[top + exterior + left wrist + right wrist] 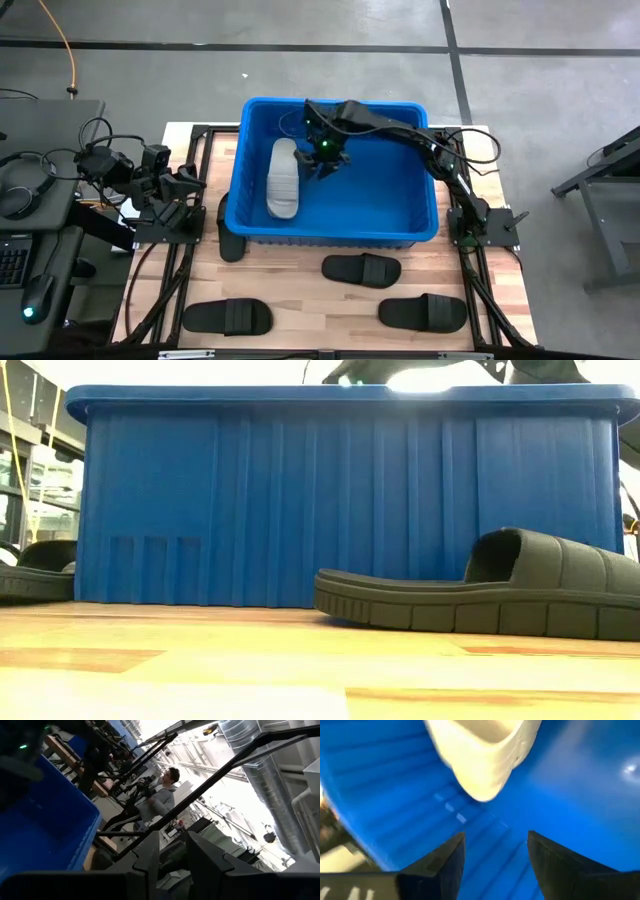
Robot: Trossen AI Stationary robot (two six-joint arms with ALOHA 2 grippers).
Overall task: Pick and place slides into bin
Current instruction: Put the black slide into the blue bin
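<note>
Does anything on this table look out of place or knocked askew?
One thing: a black slip-on sandal is wedged at the front left corner of the big blue plastic bin, seemingly half tucked under it, while three other black sandals lie flat on the wooden table. The off-white sandal inside looks fine.

One blue bin, one grey slide, four black slides.

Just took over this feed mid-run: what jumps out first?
The big blue bin fills the middle of the table, with one light grey slide lying inside at its left. The right end effector hangs open over the bin beside that slide, empty. Three black slides wait on the wood in front; a fourth sits at the bin's front-left corner.
</note>
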